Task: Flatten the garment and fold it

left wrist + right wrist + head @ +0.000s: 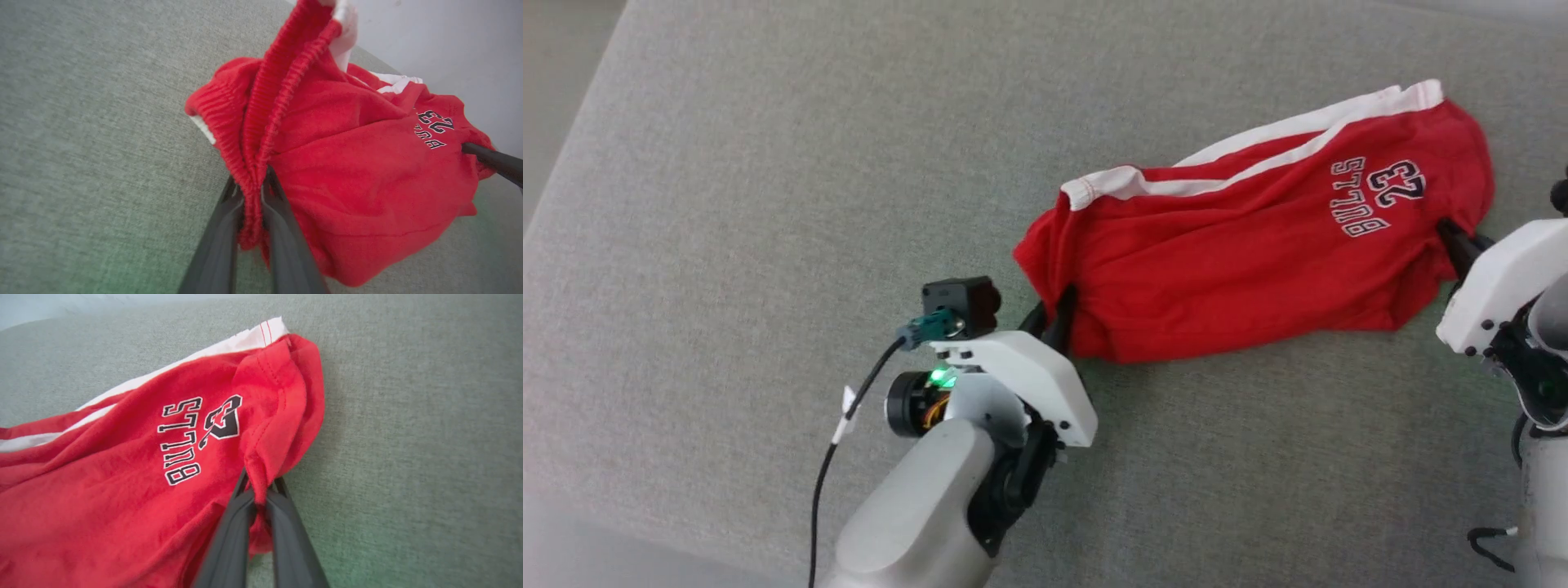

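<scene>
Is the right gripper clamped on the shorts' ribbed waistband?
No, the right gripper pinches the shorts at the leg hem beside the BULLS 23 print.

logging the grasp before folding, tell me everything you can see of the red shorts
The red shorts are thin soft fabric with white side stripes, a ribbed waistband and a dark BULLS 23 print. They lie rumpled, not flat, on the grey cloth surface. The left gripper pinches the waistband; the right gripper pinches the leg hem.

Soft even light, faint shadows (wrist views tinged green below).
</scene>
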Motion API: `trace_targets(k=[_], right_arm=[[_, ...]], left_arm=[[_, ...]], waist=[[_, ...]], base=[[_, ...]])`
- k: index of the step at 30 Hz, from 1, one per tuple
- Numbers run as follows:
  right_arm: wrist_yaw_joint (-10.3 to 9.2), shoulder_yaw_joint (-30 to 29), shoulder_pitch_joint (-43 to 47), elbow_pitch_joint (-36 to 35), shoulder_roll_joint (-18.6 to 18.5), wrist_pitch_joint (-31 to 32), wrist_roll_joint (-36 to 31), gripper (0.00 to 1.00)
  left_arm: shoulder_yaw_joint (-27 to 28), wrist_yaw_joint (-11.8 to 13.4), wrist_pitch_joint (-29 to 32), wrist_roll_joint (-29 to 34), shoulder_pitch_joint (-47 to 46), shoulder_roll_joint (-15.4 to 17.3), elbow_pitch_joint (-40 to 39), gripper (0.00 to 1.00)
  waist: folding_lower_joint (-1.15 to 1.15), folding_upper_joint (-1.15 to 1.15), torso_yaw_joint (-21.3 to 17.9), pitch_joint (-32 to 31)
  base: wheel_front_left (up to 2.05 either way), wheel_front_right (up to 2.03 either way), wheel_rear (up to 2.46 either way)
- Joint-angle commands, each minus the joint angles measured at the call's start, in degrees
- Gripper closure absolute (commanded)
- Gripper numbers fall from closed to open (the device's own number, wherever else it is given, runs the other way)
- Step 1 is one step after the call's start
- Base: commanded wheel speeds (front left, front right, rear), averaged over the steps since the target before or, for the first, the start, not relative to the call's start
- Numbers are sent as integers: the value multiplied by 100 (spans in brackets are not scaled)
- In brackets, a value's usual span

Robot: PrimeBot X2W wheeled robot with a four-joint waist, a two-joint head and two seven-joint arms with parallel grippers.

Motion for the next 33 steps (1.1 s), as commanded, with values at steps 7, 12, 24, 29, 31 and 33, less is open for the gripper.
trace_targets(k=[7, 12, 24, 29, 31, 33], right_arm=[[2, -327, 652, -375, 139, -279, 283, 100], [2, -495, 1370, -913, 297, -310, 504, 100], [2, -548, 3211, -1608, 387, -738, 1522, 100], [2, -326, 3571, -1588, 387, -975, 1738, 100], [2, -246, 3585, -1521, 387, -1091, 1684, 100], [2, -178, 3542, -1378, 388, -1186, 1706, 100]], left_arm=[[135, -12, 199, -223, 392, 334, -329, 100], [189, 61, 440, -364, 722, 599, -742, 100], [399, 434, 1002, -890, 1976, 1180, -1682, 100], [432, 505, 1116, -1000, 2279, 1332, -1879, 100], [441, 511, 1122, -1031, 2300, 1319, -1853, 100], [428, 509, 1140, -1060, 2283, 1275, -1766, 100]], waist=[[-1, 0, -437, -704], [-1, 0, -669, -933], [-1, 0, -1061, -1197], [-1, 0, -1180, -1178], [-1, 0, -1206, -1160], [-1, 0, -1226, -1154]], base=[[0, 0, 0], [0, 0, 0], [0, 0, 0], [0, 0, 0], [0, 0, 0], [0, 0, 0]])
